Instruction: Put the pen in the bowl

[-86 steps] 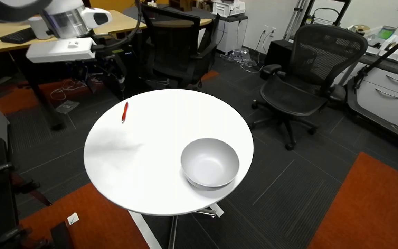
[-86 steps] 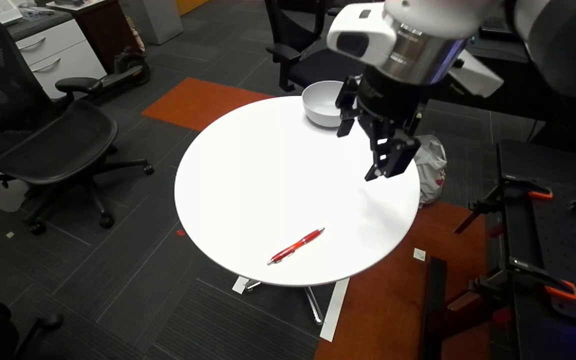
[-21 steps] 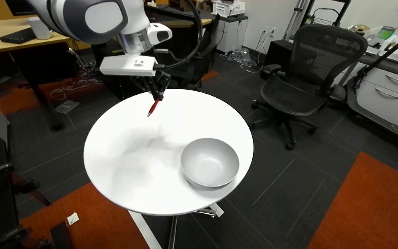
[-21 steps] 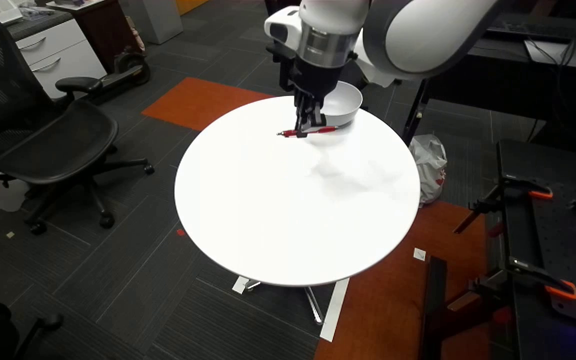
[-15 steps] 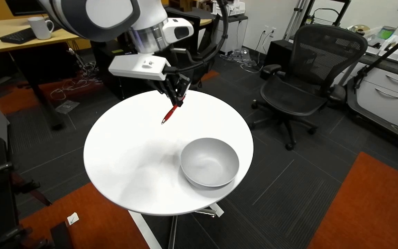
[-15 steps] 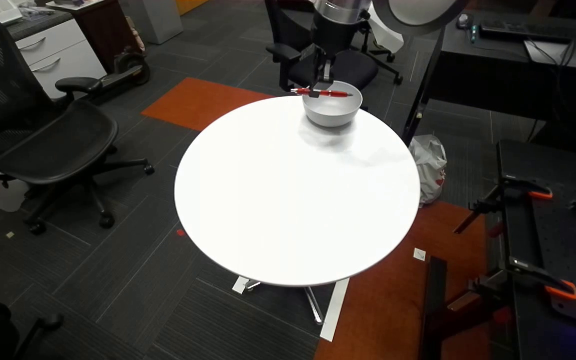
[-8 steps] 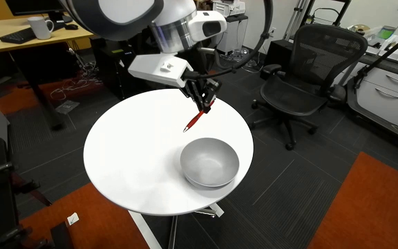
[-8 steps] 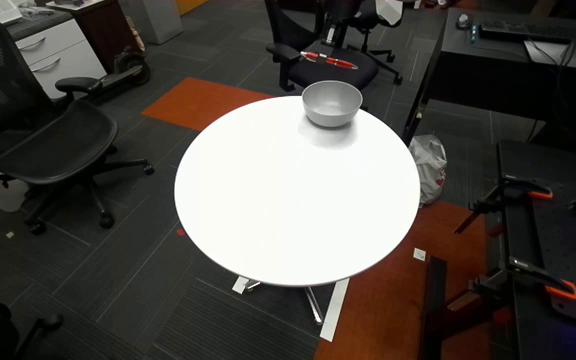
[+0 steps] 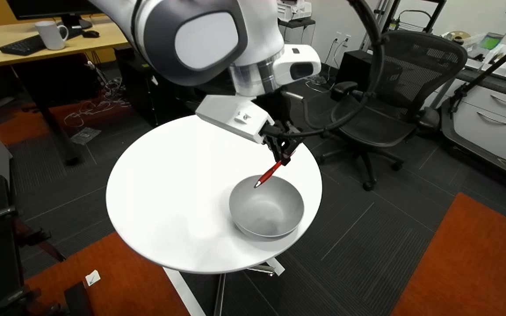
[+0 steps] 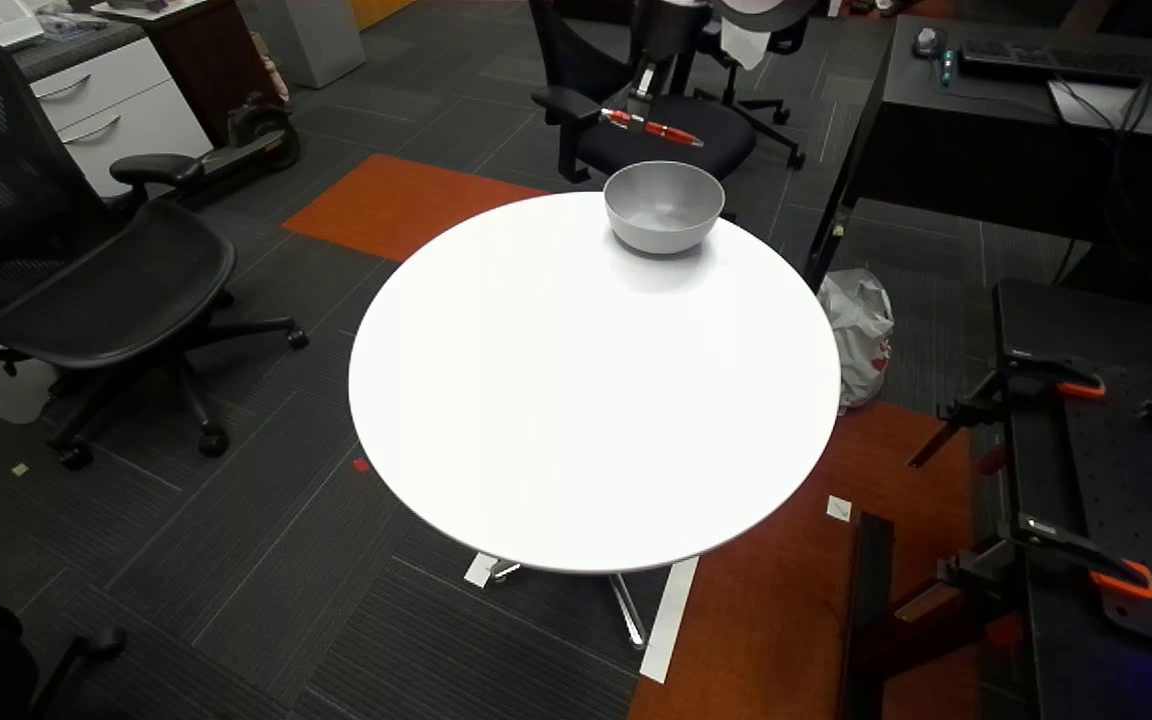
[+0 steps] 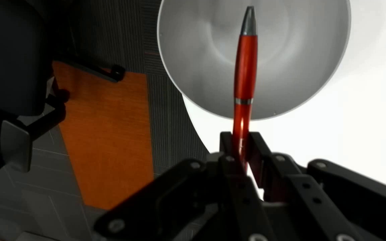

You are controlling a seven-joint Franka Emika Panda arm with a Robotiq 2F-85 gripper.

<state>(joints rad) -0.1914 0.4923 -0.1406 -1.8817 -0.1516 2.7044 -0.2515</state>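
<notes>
Black fingers (image 11: pixel 257 144) nearest, those of the gripper (image 11: pixel 240 142), pinching a red ballpoint pen (image 11: pixel 245 67) from both sides, behind its silver band. Pen in mid-air, writing end pointing away from them. From the wrist, its front part lies across the inside of the light grey bowl (image 11: pixel 300 77), fingers outside the rim in that view. In an exterior view the silver cone tip (image 9: pixel 258 183) slants down against the bowl's far inner wall; in an exterior view a strip of dark chair seat (image 10: pixel 731 137) shows between pen and rim, so the two are apart. How far over the bowl the tip stands: cannot tell.

Bowl upright on the round white table (image 9: pixel 160 188), just inside its near right edge by an exterior view. Arm (image 9: pixel 257 30) across the far edge there. Past the table's edge, lower down: charcoal carpet (image 11: pixel 169 127).

Farther, beyond the right edge: a black mesh-backed office chair (image 9: pixel 424 74). Farthest, a pale wood desk (image 9: pixel 9 30); keyboard (image 9: pixel 22 46) near its front left corner, white mug (image 9: pixel 50 36) just beside it.
</notes>
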